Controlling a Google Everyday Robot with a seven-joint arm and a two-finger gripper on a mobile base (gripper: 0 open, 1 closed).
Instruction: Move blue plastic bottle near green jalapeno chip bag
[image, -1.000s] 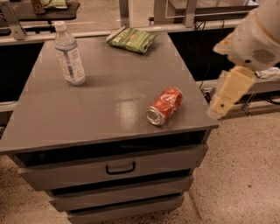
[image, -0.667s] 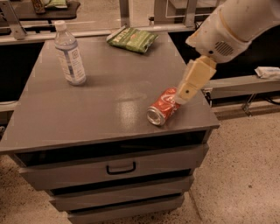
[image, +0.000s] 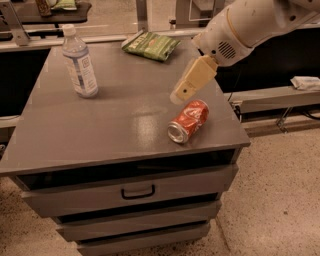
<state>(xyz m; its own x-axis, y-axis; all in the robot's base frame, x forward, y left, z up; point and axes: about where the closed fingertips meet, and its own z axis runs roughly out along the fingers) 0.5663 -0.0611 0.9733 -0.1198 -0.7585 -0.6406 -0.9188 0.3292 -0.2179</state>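
On the far-left part of the grey cabinet top (image: 115, 127) the blue plastic bottle (image: 80, 64) stands upright, white cap on, pale label facing the camera. At the far edge, right of centre, the green jalapeno chip bag (image: 151, 45) lies flat and crinkled, one corner just over the back edge. Bottle and bag are well apart, with bare grey surface between them.

Near the right side lies a crushed red soda can (image: 189, 121) on its side, silver end pointing to the near left, close to the near-right corner.

The white arm (image: 245, 22) comes in from the upper right. Its tan gripper (image: 179, 96) slants down and to the left over the right half of the top, its tip above and slightly left of the can and near side of the bag. It does not touch the can; whether it touches the surface can't be told. Nothing seen in its grasp (released or clenched: cannot tell from this angle). Gripper is well apart from the bottle, which nothing touches.

Below the top, a drawer with a dark handle (image: 138, 192) on the near face, more drawer fronts under it. Speckled floor (image: 280, 205) to the right, a pale cloth (image: 305, 82) on a low ledge at the far right
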